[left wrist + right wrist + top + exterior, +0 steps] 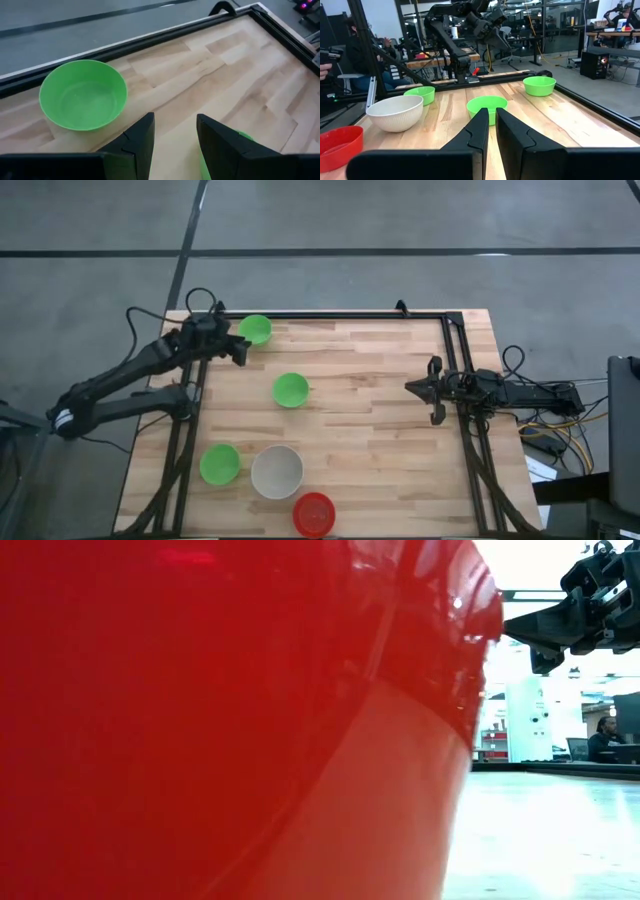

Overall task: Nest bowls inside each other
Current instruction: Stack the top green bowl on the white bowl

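Five bowls on the wooden bench [370,420], none nested, all upright and apart from one another.

Green bowl at the far left corner [255,330], just inside the black frame rail [330,314]. Left gripper [238,347] hovering right beside this bowl, on the side facing the bench's left edge; jaws spread, nothing between them. Same bowl in the left wrist view [83,95], empty, rim up, ahead of the two dark fingers [140,137] and off to one side of them.

Second green bowl [290,390] near the bench's middle, clear of both arms. Seen from the right wrist [487,106] directly beyond that arm's own fingertips.

Third green bowl [219,464] at the near left, close beside the white bowl [277,471], not touching as far as can be told. Red bowl [314,514] at the near edge, just beside the white one; filling nearly the whole low view [230,720].

Right gripper [426,389] waiting at the right side of the bench, well apart from every bowl; jaws nearly pressed together, only a thin slit between them, holding nothing.

A seated person [362,55] in the room beyond the bench.
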Controlling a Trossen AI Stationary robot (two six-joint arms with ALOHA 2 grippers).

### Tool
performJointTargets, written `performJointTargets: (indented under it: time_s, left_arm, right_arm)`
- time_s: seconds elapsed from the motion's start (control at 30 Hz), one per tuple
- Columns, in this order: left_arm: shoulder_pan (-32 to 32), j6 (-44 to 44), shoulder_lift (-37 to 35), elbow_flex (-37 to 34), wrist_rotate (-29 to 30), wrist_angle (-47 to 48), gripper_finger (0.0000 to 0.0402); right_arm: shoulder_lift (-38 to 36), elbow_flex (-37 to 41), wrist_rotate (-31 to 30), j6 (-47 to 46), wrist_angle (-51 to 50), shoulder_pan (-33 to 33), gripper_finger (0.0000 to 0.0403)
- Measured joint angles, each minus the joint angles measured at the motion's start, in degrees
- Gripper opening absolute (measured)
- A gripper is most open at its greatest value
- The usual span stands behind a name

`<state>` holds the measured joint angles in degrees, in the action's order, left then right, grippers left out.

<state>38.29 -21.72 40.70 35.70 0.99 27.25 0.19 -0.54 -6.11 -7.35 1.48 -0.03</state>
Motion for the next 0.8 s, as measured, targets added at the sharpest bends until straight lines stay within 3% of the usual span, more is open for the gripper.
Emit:
performJointTargets:
  time_s: [0.8]
  left_arm:
    - [12.7, 8.4, 21.1, 15.5, -10.9, 7.5, 0.0152]
  right_arm:
    - [0.0, 0.0, 0.0, 0.0, 0.0, 0.0, 0.0034]
